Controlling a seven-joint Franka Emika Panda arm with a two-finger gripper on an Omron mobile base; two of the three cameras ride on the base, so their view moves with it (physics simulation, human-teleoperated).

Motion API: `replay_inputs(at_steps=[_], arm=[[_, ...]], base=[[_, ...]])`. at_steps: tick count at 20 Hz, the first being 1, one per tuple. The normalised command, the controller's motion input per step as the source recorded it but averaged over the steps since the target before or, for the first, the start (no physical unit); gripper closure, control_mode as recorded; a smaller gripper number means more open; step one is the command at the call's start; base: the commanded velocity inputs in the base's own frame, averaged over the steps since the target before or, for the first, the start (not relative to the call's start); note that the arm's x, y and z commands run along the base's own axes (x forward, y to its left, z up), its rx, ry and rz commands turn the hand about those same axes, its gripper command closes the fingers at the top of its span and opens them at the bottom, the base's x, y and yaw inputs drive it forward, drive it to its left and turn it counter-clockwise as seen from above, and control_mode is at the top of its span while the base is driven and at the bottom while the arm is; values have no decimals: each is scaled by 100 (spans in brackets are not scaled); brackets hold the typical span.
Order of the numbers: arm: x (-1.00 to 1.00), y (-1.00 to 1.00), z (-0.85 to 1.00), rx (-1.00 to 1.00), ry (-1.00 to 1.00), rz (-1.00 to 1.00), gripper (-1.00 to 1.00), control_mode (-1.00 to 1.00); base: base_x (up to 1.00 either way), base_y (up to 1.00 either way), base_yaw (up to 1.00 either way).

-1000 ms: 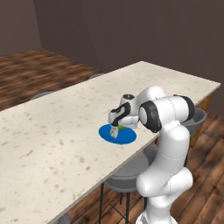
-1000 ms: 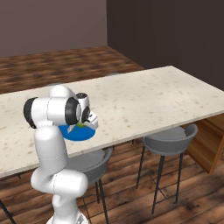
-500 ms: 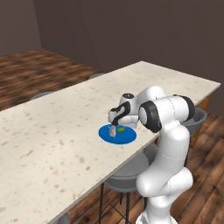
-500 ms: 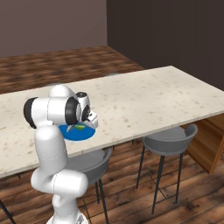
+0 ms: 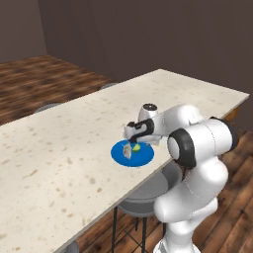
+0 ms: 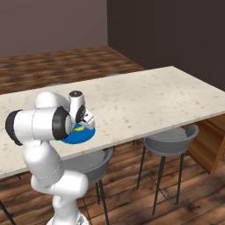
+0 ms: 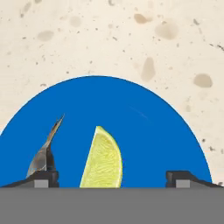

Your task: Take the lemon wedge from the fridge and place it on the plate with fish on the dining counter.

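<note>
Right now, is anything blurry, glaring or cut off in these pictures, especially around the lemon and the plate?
Hand view: sharp and evenly lit, no glare; the lemon wedge and fish are cut off at the bottom on the plate. Left base view: soft, the wedge a small yellow-green speck. Right base view: the arm partly hides the plate; the far walls are dim.

lemon wedge (image 7: 102,160): in the hand view we see its lower end cut off at the bottom.
fish (image 7: 45,150): we see only a thin tail and part of the body there; the rest is cut off.
plate (image 7: 131,113): its near part runs out of the hand view; in the right base view the arm covers its left side.
gripper (image 5: 132,140): too small in the base views for us to read.
</note>
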Motion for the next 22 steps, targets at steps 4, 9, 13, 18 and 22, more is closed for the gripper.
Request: replay_inputs(at_steps=[4,9,13,18,22], arm=[[-100,24,5,-3,-20,11,-100,-100],[-100,7,87,0,-48,0,-100,-100],[-93,-36,72,5,-41,6,-100,-100],[-100,12,26,0,-33,8,-100,-100],[-100,12,48,0,-66,0,-100,-100]], base=[[0,0,0],[0,0,0],[0,0,0],[0,0,0],[0,0,0]])
